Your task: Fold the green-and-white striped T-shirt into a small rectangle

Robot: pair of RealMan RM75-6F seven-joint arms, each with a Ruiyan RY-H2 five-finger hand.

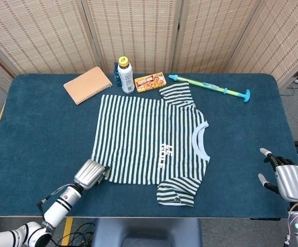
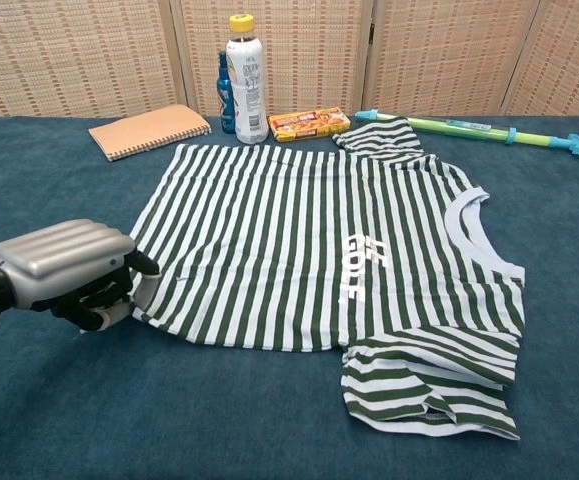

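Observation:
The green-and-white striped T-shirt (image 1: 149, 139) (image 2: 309, 240) lies flat on the blue table (image 1: 40, 128), collar to the right. Its near sleeve is folded over by the front edge. My left hand (image 1: 89, 174) (image 2: 64, 270) sits at the shirt's near-left hem corner, fingers curled around that corner and holding it. My right hand (image 1: 285, 181) hovers over the table's right front corner, fingers apart and holding nothing. It does not show in the chest view.
Along the back edge lie a tan spiral notebook (image 1: 87, 85) (image 2: 149, 131), a white bottle with a yellow cap (image 1: 126, 75) (image 2: 247, 80), an orange box (image 1: 150, 81) (image 2: 310, 123) and a green-and-blue toy stick (image 1: 210, 87) (image 2: 479, 129). Woven screens stand behind the table.

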